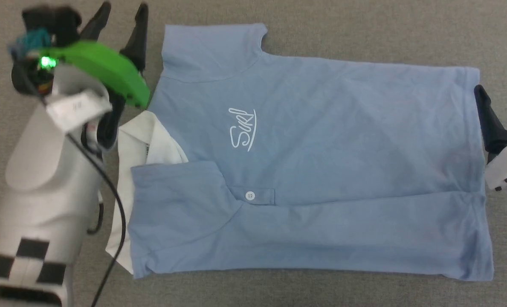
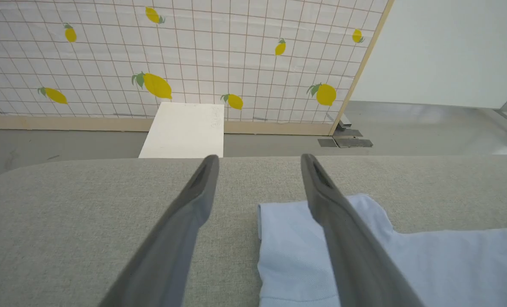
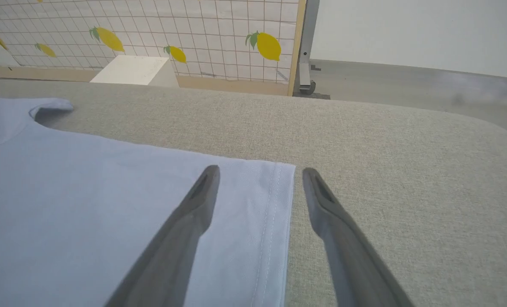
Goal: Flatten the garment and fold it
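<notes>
The garment, a light blue polo shirt, lies on the grey table with its white collar to the left and its hem to the right. Its near long side is folded over the front, up to the white button. My left gripper stands open above the table beside the far sleeve, holding nothing. My right gripper is open at the hem's far corner, one finger over the cloth and one over bare table.
Beyond the table's far edge stand a lemon-print grid screen and a white box on the grey floor. A black cable runs down my left arm, close to the collar.
</notes>
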Motion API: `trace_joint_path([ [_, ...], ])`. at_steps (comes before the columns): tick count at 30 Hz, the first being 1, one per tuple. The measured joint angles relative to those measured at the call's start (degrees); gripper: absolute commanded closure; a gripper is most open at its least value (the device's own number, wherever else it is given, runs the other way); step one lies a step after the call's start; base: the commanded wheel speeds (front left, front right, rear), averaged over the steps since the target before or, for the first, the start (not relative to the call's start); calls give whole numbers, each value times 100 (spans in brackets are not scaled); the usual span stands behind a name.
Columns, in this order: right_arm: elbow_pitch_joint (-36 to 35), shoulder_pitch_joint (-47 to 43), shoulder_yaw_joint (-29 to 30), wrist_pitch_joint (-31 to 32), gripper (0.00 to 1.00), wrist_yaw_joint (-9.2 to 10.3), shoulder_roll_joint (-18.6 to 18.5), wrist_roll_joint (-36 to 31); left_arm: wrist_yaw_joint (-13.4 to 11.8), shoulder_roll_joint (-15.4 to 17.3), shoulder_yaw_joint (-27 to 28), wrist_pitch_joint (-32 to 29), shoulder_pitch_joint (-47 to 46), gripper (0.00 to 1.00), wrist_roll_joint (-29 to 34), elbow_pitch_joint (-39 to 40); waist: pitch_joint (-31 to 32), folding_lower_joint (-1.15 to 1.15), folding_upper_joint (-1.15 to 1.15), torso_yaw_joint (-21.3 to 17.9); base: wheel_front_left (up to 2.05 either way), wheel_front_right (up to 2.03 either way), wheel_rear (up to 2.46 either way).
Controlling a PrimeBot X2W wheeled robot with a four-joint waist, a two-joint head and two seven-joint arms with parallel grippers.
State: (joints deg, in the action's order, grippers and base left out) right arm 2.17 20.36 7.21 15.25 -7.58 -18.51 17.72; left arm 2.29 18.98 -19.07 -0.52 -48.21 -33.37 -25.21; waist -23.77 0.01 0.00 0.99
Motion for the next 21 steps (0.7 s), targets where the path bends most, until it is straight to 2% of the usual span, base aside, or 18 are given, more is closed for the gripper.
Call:
trace_joint_path([
  [2,-15,2,-26,40,0,0,-14,5,47,-71,-68,-321,-447,0,-23,-333,-115,0,0,-21,0,0,0],
  [8,-96,17,-51,80,0,0,-43,9,57,-168,-342,-1909,-1600,0,-99,-1397,-387,1,0,-180,0,0,0],
  [12,-141,16,-15,87,0,0,-45,9,-143,-269,-578,-3193,-2081,0,-98,-1985,-489,0,0,-346,0,0,0],
  [15,-179,13,30,86,0,0,-49,9,-382,-304,-766,-4024,-2260,0,-46,-2279,-564,0,0,-450,0,0,0],
  [18,-226,13,66,64,0,0,-51,9,-579,-283,-943,-4644,-2320,0,36,-2444,-643,0,0,-533,0,0,0],
  [21,-283,12,111,41,0,0,-48,9,-671,-258,-980,-4912,-2406,0,54,-2414,-726,0,0,-595,0,0,0],
])
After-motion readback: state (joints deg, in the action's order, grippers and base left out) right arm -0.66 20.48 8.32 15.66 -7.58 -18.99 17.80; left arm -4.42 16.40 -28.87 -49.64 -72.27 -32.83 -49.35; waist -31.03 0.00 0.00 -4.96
